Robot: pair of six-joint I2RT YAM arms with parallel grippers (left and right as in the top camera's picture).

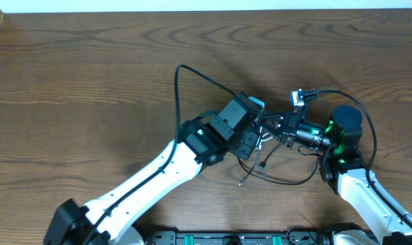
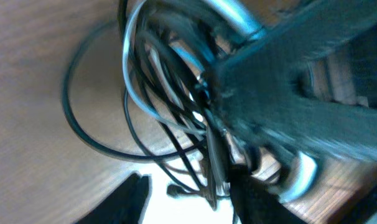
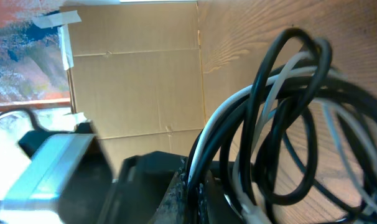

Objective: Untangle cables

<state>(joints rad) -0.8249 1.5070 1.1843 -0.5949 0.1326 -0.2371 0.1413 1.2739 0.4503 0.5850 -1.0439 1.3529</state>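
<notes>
Right up against the right wrist lens hang the cables (image 3: pixel 288 124), black loops with a white one threaded among them, all rising from one point low in the picture. That point is the right gripper (image 1: pixel 277 126), pinched tight on the bundle. From above, the bundle sits between the two arms just right of the middle of the table (image 1: pixel 90 68), lifted a little where the grippers meet. The left gripper (image 1: pixel 252 139) presses in from the other side, touching or nearly touching the same clump. Its own view is a blur of crossed cords, but its jaws stand about half open and have not shut on anything, though I cannot tell whether they are moving.

By my reckoning the job is barely begun. No cord lies by itself on the wood; the strands cross and pass through one another in one knot. A slack loop (image 1: pixel 294 181) trails toward the front edge, with what look like plug ends beside it. Every cord is yet to be drawn out and laid apart.
</notes>
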